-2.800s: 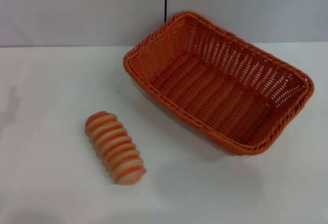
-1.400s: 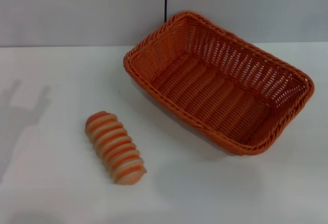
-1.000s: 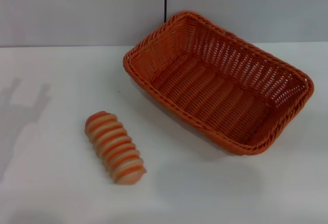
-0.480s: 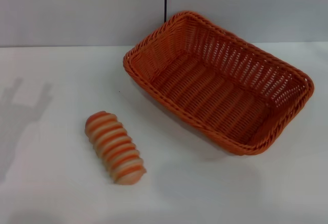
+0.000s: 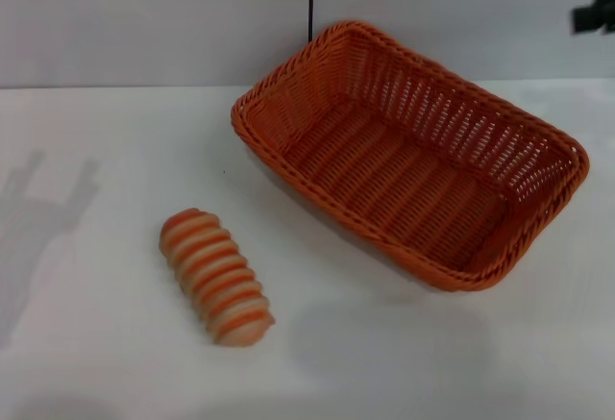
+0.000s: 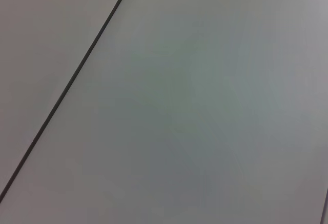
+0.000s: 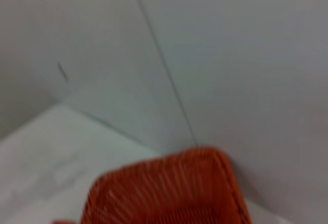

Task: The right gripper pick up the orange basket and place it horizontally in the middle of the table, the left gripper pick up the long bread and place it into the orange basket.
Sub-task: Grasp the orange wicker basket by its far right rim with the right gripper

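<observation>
The right gripper [image 5: 596, 14] is showing at the upper right edge, its fingers' state unclear. The orange basket [image 5: 408, 151] is sitting diagonally, the long bread [image 5: 216, 276] lying lower left.

Bare table [image 5: 96, 362] surrounds the bread [image 5: 216, 277] at lower left; the basket [image 5: 413, 151] fills the upper right, its inside unoccupied.

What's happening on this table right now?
Nothing is being held yet. An orange basket sits empty and at a slant on the white table, with a striped long bread lying apart from it. The right gripper shows at the upper right edge, above and clear of the basket.
</observation>
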`<state>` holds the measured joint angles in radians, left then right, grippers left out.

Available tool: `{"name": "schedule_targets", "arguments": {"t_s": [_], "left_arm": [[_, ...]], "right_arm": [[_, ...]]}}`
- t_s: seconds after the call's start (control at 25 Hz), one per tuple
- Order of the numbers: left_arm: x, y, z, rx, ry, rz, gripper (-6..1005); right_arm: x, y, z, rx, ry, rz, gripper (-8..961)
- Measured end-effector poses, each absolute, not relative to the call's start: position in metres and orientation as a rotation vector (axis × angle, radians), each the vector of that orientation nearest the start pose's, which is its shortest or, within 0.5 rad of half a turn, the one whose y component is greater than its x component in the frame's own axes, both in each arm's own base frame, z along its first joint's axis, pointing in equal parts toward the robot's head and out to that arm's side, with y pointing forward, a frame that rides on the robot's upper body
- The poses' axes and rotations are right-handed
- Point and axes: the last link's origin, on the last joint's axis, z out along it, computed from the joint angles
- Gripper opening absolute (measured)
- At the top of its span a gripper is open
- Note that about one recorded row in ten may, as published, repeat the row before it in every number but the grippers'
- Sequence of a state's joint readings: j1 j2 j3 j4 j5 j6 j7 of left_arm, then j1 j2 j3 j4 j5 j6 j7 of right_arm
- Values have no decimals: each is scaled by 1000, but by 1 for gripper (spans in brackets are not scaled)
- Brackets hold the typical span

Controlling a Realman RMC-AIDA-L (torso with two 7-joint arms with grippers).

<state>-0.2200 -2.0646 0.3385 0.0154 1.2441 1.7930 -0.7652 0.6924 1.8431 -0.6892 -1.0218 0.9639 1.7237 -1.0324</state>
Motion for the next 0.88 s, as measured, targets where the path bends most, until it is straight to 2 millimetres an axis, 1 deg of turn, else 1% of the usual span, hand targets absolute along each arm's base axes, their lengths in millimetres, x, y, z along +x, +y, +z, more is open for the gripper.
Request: {"name": "schedule_targets", "arguments": {"t_s": [0.04, 0.2, 0.28, 0.36, 0.4, 0.44, 0.6, 0.88], "left_arm": [[-342, 221, 36, -1498, -641, -1323, 845], [-343, 220, 35, -1496, -649, -1319, 846], [-344, 219, 35, -1495, -655, -1321, 846], [-344, 218, 35, -1493, -662, -1322, 846], [-345, 217, 35, -1491, -666, -1321, 846], [-345, 217, 35, -1491, -666, -1321, 846], [-345, 216, 34, -1491, -668, -1319, 845], [-345, 216, 34, -1491, -668, -1319, 845]], "right_arm": [[212, 390, 143, -2634, 935, 327, 649], [207, 400, 116, -2647, 906, 232, 644], [207, 401, 113, -2641, 908, 223, 642], [208, 404, 105, -2631, 915, 201, 640], [210, 406, 99, -2624, 926, 171, 639], [210, 406, 99, -2624, 926, 171, 638], [216, 408, 87, -2620, 956, 143, 634], [223, 409, 77, -2597, 978, 114, 626]]}}
